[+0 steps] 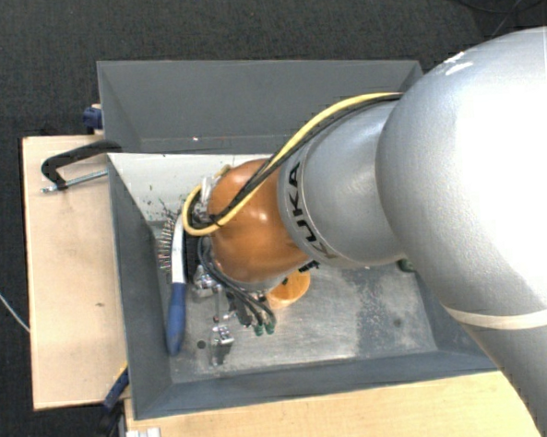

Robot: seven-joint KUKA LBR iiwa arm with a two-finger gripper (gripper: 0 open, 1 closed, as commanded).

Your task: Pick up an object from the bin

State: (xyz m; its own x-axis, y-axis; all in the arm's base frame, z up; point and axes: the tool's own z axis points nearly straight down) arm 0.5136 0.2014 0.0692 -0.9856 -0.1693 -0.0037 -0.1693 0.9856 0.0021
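1. Lower left of centre, the gripper [221, 334] hangs low over the floor of the bin [248, 99], tucked beneath the orange cover [246, 228]. Spread or closed? I cannot tell from this angle, and I see nothing gripped in it.
2. Just to its left is the nearest thing, a brush [176, 316]. Its blue handle runs toward the lower left, with a white neck and pale bristles toward the upper left. It lies lengthwise along the bin's left wall.
3. It looks light, with a stiff plastic handle that is smooth and probably a touch slippery. The bristles would give under pressure, so they are a poor place to hold.
4. The best hold, I judge, is across the blue handle near its middle. The wall sits close on the left, so room on that side looks tight.
5. To the right of the gripper, an orange rounded piece [295, 290] peeks out from under the cover. It could be a loose thing or part of the cover; I cannot say which.
6. Dark wiring [259, 321] dangles beside the gripper and muddles its outline.
7. The arm [439, 203] fills the right of the frame and hides much of the bin floor beneath it.
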